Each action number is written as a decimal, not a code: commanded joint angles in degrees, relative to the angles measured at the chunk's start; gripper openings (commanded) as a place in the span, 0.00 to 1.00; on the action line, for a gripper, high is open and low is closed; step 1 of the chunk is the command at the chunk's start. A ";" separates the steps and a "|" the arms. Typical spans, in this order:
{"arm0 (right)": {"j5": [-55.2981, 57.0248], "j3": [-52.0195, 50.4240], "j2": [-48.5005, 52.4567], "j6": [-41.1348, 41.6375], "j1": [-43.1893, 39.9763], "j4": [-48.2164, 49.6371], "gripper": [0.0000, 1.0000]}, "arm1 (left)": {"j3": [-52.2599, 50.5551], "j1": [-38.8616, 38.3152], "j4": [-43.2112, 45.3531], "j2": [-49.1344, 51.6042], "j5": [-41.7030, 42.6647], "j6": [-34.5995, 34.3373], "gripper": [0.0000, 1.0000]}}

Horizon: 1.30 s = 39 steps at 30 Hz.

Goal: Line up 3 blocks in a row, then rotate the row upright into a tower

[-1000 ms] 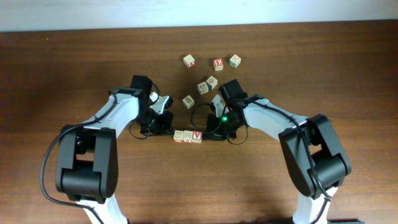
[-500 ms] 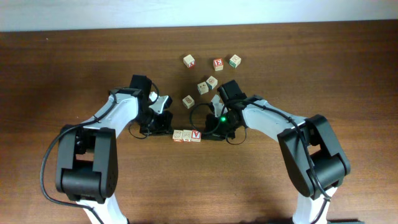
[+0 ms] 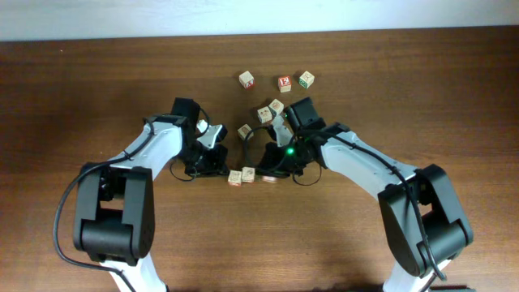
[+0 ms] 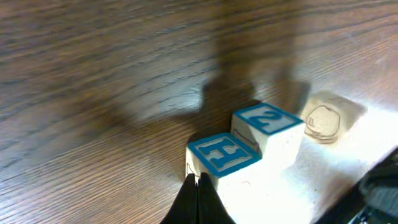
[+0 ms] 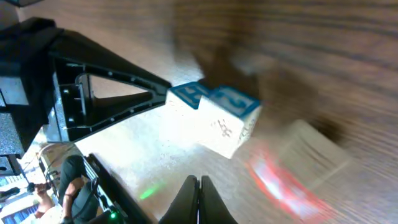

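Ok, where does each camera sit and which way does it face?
Overhead: fixed above the table, looking straight down; left arm, right arm, left hand and right hand all show.
Left wrist: low on the left arm, looking past its own shut fingertips at the H block and 2 block.
Right wrist: low on the right arm, past its own shut fingertips, facing the same blocks from the opposite side, left hand beyond.
Shared: both wrist views show those two blocks.

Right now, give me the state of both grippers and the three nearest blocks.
H block: flat on the table, touching the 2 block.
2 block: flat on the table.
red block: blurred, pose unclear.
left gripper: shut, empty, tip at the H block.
right gripper: shut, empty.
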 commanded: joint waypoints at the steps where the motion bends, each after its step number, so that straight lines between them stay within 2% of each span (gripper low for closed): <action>1: 0.15 0.15 -1.73 -0.50 1.77 0.15 0.04 | -0.59 -0.15 0.13 -0.44 1.88 0.66 0.00; 6: 1.18 0.50 -1.75 -0.15 -0.02 -0.26 0.04 | -0.59 -0.15 0.15 -0.44 1.86 0.66 0.00; 12: 13.14 2.38 -2.58 -1.66 -6.91 -16.17 0.04 | -0.59 -0.15 0.11 -0.44 1.73 -1.36 0.00; 16: 19.15 1.11 -2.54 1.03 -5.46 -21.77 0.04 | -0.59 -0.15 0.13 -0.44 1.49 -2.86 0.00; 22: 20.63 -1.49 -1.62 7.65 -1.25 -16.55 0.04 | -0.59 -0.15 0.72 -0.44 1.20 -3.19 0.00; 28: 15.41 -1.46 1.62 8.31 0.61 -8.76 0.04 | -0.59 -0.15 1.16 -0.44 1.22 -3.19 0.00; 35: 14.86 -1.46 2.01 8.70 2.95 0.66 0.04 | -0.59 -0.15 1.20 -0.44 1.22 -3.19 0.00; 39: 15.32 -1.44 2.40 8.90 3.87 1.57 0.04 | -0.59 -0.15 1.51 -0.44 1.22 -3.21 0.00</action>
